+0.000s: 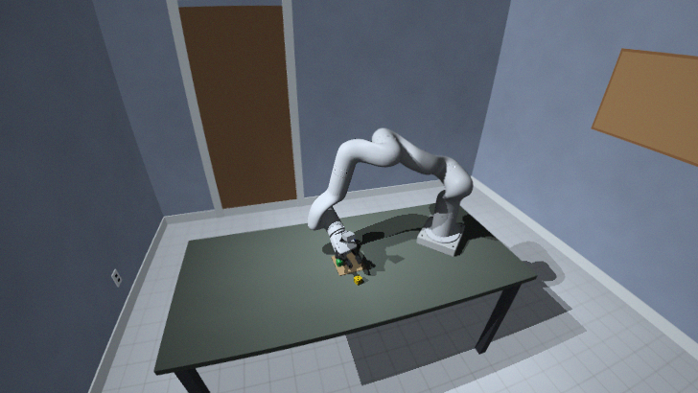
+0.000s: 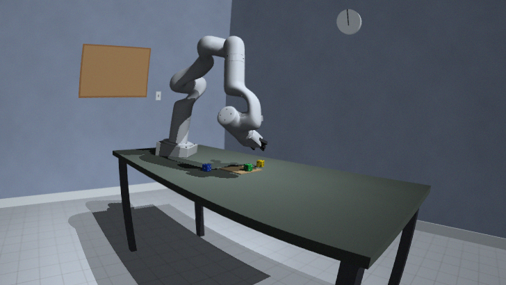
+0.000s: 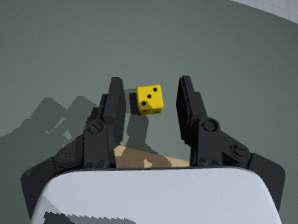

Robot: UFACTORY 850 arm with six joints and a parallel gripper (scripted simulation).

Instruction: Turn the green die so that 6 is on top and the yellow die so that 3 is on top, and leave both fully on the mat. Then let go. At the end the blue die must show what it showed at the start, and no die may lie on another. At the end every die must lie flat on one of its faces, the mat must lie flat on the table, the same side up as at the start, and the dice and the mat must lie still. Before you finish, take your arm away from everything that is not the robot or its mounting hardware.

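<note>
The yellow die (image 2: 260, 163) lies flat on the bare table just beyond the tan mat (image 2: 240, 169), off it. It also shows in the top view (image 1: 358, 280) and, farther off, between my fingertips in the wrist view (image 3: 150, 99). The green die (image 2: 248, 167) lies on the mat near its yellow-die end, and shows in the top view (image 1: 339, 262) too. The blue die (image 2: 206, 167) lies on the table beside the mat, toward the arm's base. My gripper (image 2: 260, 144) hangs tilted in the air above the mat and the yellow die, fingers partly apart and empty.
The arm's base (image 2: 176, 148) stands at the table's far corner. The arm casts a shadow over the blue die and part of the mat. A strip of the mat (image 3: 149, 157) shows under my fingers in the wrist view.
</note>
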